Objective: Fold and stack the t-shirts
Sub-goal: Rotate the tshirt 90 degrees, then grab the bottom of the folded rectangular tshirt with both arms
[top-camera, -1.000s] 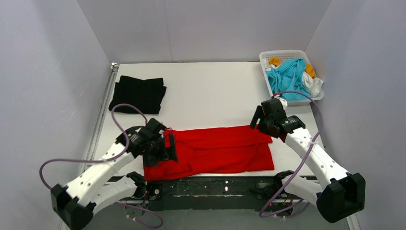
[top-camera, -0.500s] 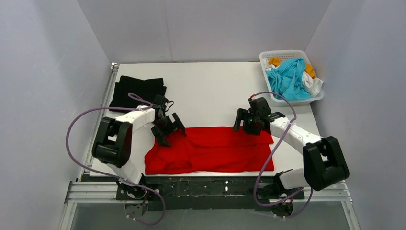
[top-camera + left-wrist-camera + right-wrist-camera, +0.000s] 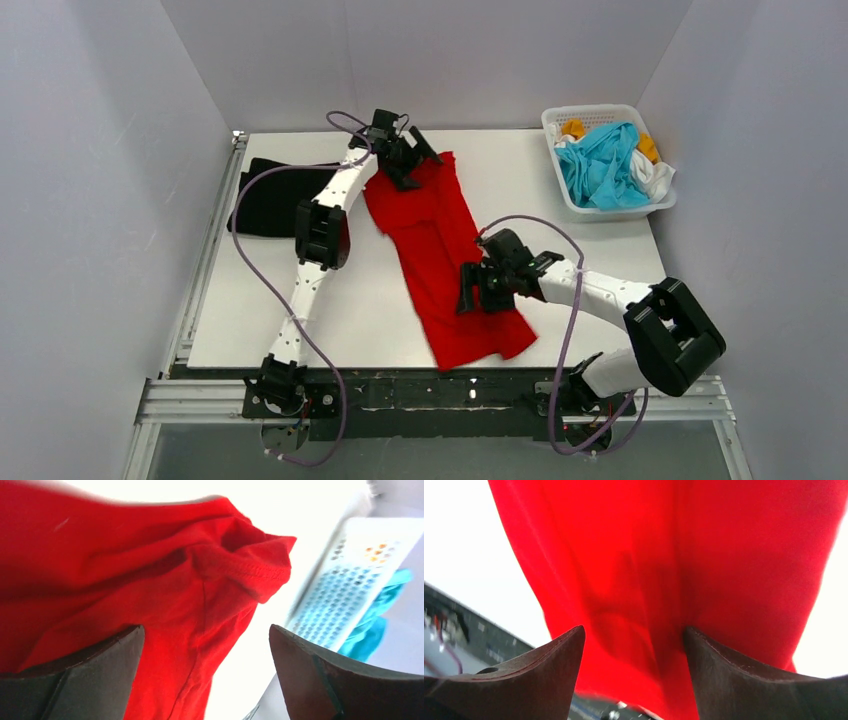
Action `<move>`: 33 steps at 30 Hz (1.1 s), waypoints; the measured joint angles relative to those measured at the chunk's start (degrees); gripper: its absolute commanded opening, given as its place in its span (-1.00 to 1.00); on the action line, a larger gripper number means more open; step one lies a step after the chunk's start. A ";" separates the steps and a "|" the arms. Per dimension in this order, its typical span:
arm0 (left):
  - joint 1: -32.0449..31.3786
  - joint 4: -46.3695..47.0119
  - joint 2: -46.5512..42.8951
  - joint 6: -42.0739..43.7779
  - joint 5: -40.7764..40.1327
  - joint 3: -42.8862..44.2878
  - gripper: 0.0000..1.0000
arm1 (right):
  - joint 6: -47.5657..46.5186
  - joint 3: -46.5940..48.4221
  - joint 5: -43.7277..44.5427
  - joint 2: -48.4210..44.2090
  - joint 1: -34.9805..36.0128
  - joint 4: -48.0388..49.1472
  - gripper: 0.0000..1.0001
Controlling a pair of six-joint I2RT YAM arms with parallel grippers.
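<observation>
**Red Shirt Swung Lengthwise for Its Next Fold**

The bright red cloth t-shirt [image 3: 440, 240] lies as a long strip from the far middle of the white table [image 3: 300, 300] to its near edge, likely turned so its ends can meet. A second ago it lay crosswise along that edge. The left gripper [image 3: 412, 162] at its far end and the right gripper [image 3: 480, 298] over its near half both stand released, grasping nothing. A folded black t-shirt [image 3: 265, 195] waits far left.

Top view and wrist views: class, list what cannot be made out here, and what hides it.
Black t-shirt: top view, the left arm hides its right edge.
Red t-shirt: top view, the right gripper covers part of its near end; both wrist views crop it.
Basket: top view, the heaped shirts hide how many lie inside; left wrist view blurs it.
</observation>
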 measured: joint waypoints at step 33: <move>-1.33 -2.71 -21.86 12.44 -4.98 -17.86 0.96 | 18.80 -1.16 19.91 -27.23 16.17 -15.34 0.86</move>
